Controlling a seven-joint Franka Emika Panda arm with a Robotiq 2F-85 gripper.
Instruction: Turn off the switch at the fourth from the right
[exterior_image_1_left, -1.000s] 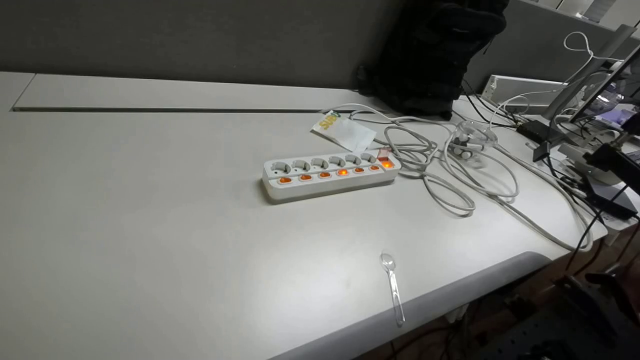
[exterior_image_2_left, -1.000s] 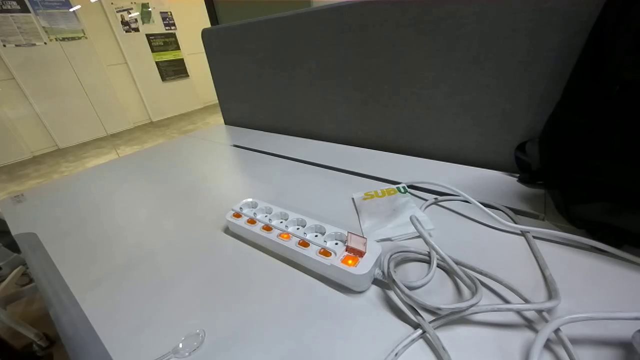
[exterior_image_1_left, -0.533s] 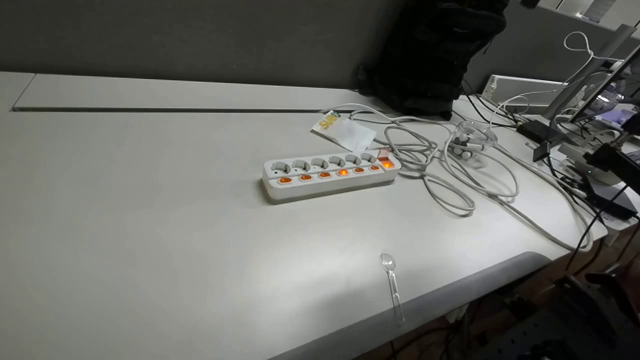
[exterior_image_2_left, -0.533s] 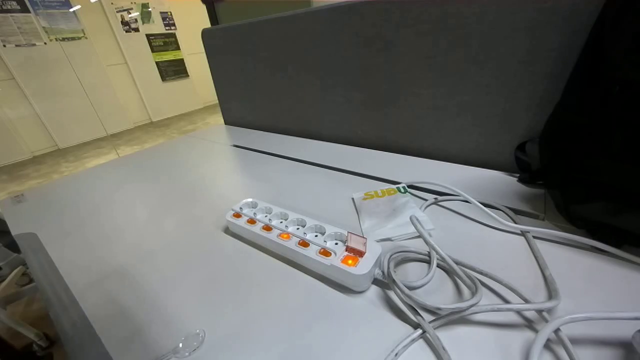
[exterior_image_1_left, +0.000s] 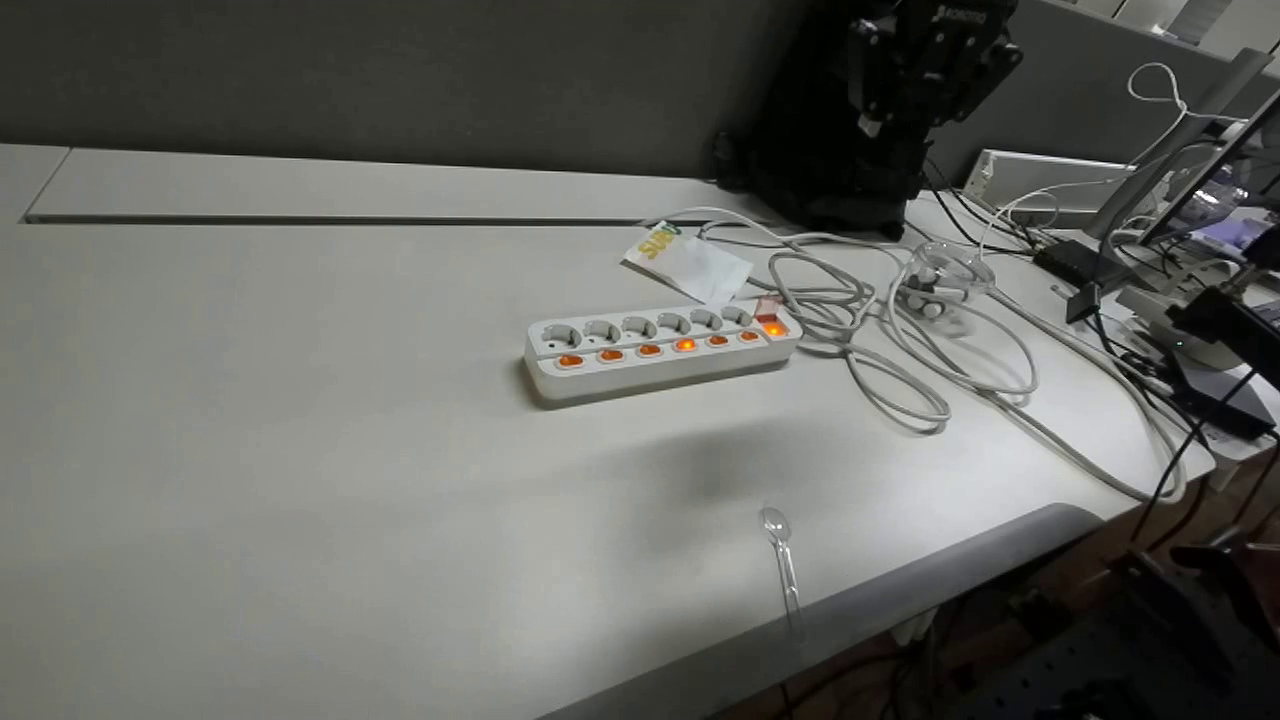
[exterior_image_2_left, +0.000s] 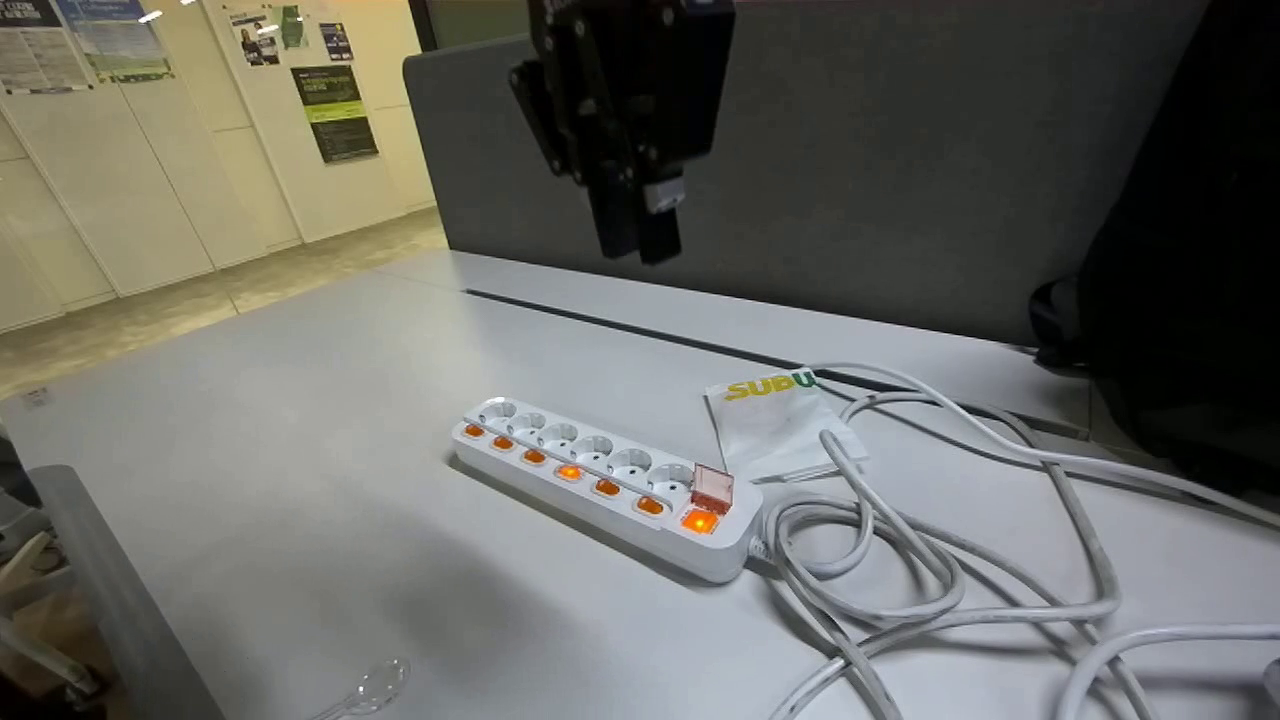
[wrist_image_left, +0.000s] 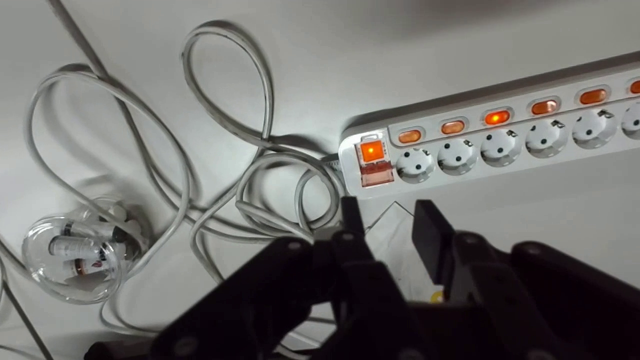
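On the pale desk (exterior_image_1_left: 300, 480), along a white power strip (exterior_image_2_left: 585, 508): lit orange rocker switch (wrist_image_left: 497, 117), fourth from right in both exterior views, main switch (wrist_image_left: 371, 150) included.
Probably stiff-clicking, hard plastic; the strip likely light, apt to skid. Press one end of the rocker; no grip needed. Gripper (wrist_image_left: 386, 210): aloft, jaws moderately parted, nothing held. Around: looped cable (wrist_image_left: 269, 100), printed white paper (exterior_image_2_left: 780, 430), clear plastic spoon (exterior_image_1_left: 787, 572). Hindrance: adjacent rockers (wrist_image_left: 453, 126), close enough for a mispress.

One power strip (exterior_image_1_left: 665, 371), six sockets (exterior_image_2_left: 593, 450), seven switches (exterior_image_2_left: 569, 472), one spoon (exterior_image_1_left: 786, 568), apparently one backpack (exterior_image_1_left: 820, 165).
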